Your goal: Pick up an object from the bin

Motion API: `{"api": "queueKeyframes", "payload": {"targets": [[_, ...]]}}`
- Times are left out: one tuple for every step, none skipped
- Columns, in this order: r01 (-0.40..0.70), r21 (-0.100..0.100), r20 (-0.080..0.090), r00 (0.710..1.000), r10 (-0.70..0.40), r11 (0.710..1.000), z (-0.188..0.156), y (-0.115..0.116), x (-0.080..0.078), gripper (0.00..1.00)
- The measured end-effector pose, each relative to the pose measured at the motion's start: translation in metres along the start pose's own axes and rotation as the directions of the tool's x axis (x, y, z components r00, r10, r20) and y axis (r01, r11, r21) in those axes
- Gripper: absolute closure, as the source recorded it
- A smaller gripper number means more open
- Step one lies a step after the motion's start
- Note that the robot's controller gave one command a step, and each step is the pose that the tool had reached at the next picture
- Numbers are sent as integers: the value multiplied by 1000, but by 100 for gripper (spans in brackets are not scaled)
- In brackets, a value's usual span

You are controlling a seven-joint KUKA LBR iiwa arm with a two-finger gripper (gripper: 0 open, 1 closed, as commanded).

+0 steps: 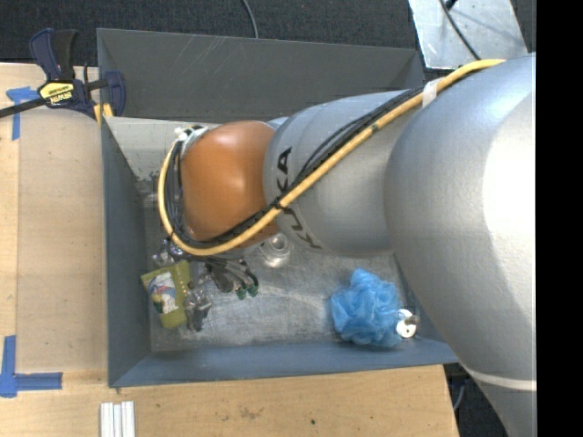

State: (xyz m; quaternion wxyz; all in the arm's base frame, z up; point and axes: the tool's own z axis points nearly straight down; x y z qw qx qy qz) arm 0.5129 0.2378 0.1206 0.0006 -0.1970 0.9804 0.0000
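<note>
The arm [364, 189] reached into the grey bin [127, 244] from the view's right, with its orange cover [223, 185] hanging over the left half of the floor. Beneath the cover the hand [219, 279] sat low near the bin's front-left corner. The cover and cabling hid enough of it that I could not tell whether it was open, closed or gripping anything. The nearest thing was a small yellow-green packet [168, 294] with a printed face. It lay just beside the hand on the view's left, its long axis seeming to run roughly toward the front wall; touching or apart, I could not say. A silver round thing [274, 249] lay just to the hand's right, and a blue fluffy bundle [364, 308] lay well apart toward the front-right. In my judgement the pick turned on that small leftward offset to the packet
</note>
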Motion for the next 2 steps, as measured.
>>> {"api": "queueKeyframes", "payload": {"targets": [[6,0,1,1000,-6,1000,-33,2,4,100],[9,0,-2,1000,-9,1000,-86,-5,-3,100]]}}
